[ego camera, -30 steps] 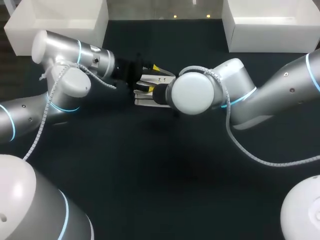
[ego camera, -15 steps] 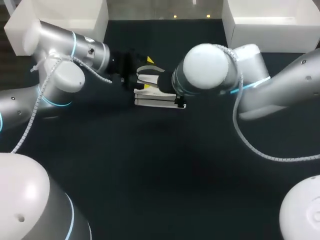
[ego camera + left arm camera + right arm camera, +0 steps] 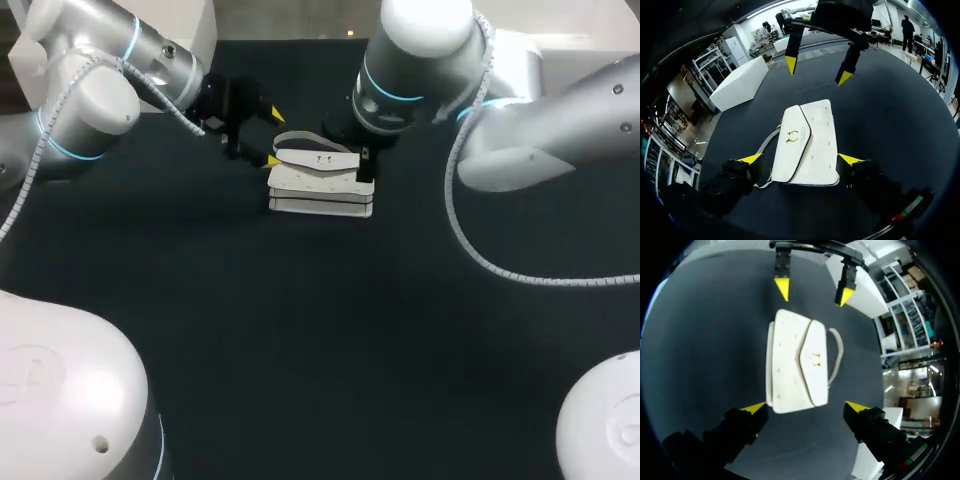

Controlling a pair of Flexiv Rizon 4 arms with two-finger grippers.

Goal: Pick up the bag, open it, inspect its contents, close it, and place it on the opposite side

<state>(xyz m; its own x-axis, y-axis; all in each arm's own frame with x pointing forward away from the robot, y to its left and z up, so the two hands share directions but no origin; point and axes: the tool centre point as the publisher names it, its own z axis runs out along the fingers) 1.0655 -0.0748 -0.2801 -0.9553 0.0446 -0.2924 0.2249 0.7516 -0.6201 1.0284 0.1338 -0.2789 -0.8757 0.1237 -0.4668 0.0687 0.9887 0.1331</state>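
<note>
between two parted claws [image 3: 812, 292] [image 3: 817, 71], one white bag [image 3: 320, 182]

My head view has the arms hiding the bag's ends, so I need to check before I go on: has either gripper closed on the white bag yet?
Observer: No. The left wrist view shows the left gripper open, its fingers either side of one end of the white leather-look flap handbag, which lies flat on the black table.
Operator: And the right one?
Observer: The right gripper is open too, straddling the opposite end.
Operator: Is the flap lifted?
Observer: No, it lies shut, with the small gold clasp facing up.
</note>
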